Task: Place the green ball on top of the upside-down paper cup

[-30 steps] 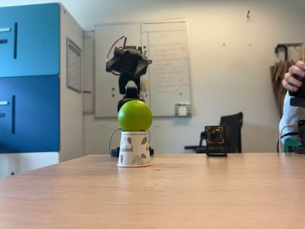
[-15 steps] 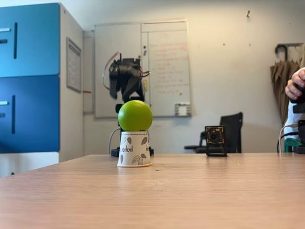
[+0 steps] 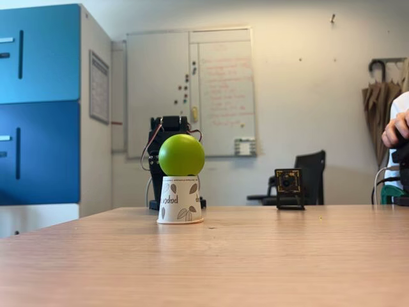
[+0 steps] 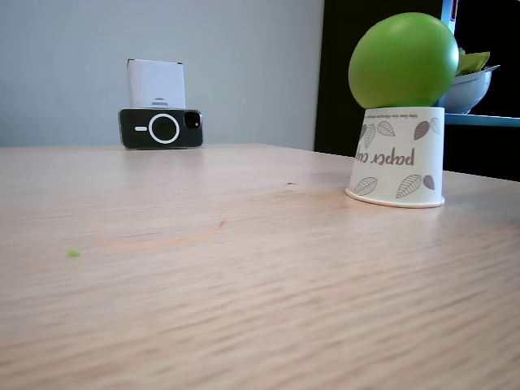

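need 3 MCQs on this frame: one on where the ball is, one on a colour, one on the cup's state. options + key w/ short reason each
1. Where is the green ball?
A. on the table beside the cup
B. on top of the paper cup
C. in the claw

2. What colour are the cabinet doors at the left of a fixed view?
A. red
B. white
C. blue

3. How does the paper cup stand?
A. upside down, wide rim on the table
B. upright, mouth up
C. on its side

Key: B, the ball rests on the cup's base in both fixed views; C, both door panels are blue; A, the wide rim sits on the wood and the lettering is inverted.
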